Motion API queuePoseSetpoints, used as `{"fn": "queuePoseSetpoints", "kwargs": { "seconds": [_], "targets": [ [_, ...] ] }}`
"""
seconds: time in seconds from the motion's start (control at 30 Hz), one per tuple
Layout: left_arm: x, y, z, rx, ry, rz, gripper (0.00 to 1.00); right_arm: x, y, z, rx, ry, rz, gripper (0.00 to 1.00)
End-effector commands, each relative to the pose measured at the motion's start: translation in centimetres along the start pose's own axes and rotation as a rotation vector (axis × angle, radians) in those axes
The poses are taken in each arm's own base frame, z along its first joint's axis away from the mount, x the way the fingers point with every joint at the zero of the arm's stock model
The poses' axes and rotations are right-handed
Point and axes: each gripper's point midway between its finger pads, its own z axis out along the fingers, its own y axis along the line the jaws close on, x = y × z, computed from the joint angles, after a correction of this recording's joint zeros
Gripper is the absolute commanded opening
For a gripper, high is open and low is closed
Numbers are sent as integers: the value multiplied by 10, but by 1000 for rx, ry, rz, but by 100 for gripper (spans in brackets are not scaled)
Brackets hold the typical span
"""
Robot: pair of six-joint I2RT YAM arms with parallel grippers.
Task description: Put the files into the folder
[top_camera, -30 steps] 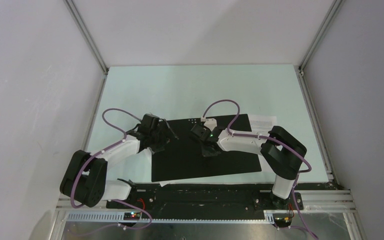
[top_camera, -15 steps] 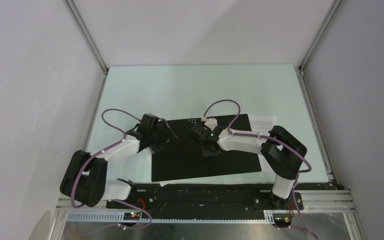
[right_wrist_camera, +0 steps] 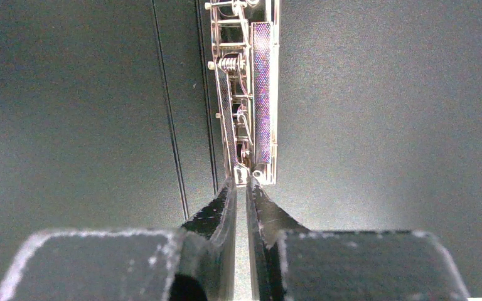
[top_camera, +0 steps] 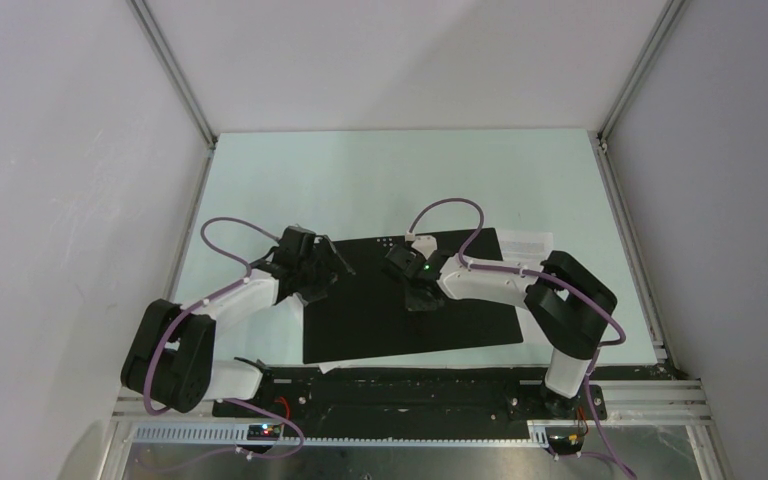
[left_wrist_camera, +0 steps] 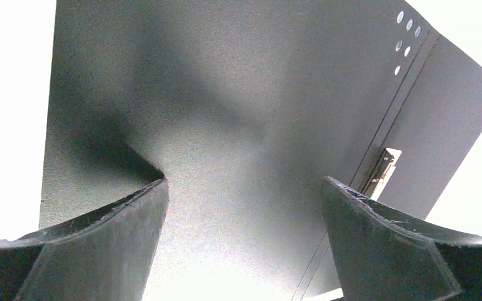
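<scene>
Seen from above, the folder (top_camera: 410, 310) lay open on the pale green worktop (top_camera: 360, 180), black inside facing up, near the arms' bases. Most of the files were hidden. A broad strip of a white sheet (top_camera: 526, 240) stuck out from under the folder's right edge, and a thin white sliver (top_camera: 332, 367) showed at its near edge. It was too little to tell which sheet was which.

The left claw (left_wrist_camera: 243, 185) hung over the left part of the folder with its jaws spread wide and nothing between them. Its wrist view was washed out to white at the edges, so the worktop there could not be made out.

The right claw (right_wrist_camera: 241, 188) sat at the folder's centre fold. Its jaws were drawn almost together, pinching the near end tab of the metal clip (right_wrist_camera: 254, 94). The far end of the clip was cut off at the top of that view.
</scene>
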Motion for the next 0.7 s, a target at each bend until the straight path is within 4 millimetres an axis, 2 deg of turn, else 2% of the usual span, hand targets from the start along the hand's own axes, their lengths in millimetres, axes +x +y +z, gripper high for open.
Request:
{"fn": "queuePoseSetpoints", "kwargs": {
  "seconds": [0.0,0.43,0.67],
  "targets": [
    [17,58,8,-203,33,10,98,0,-45,10,163,-13,-6,11],
    [16,56,7,-194,33,11,98,-13,-37,-4,104,-37,12,11],
    [16,49,7,-176,39,29,98,-22,-25,-13,63,-53,17,12]
  ]
}}
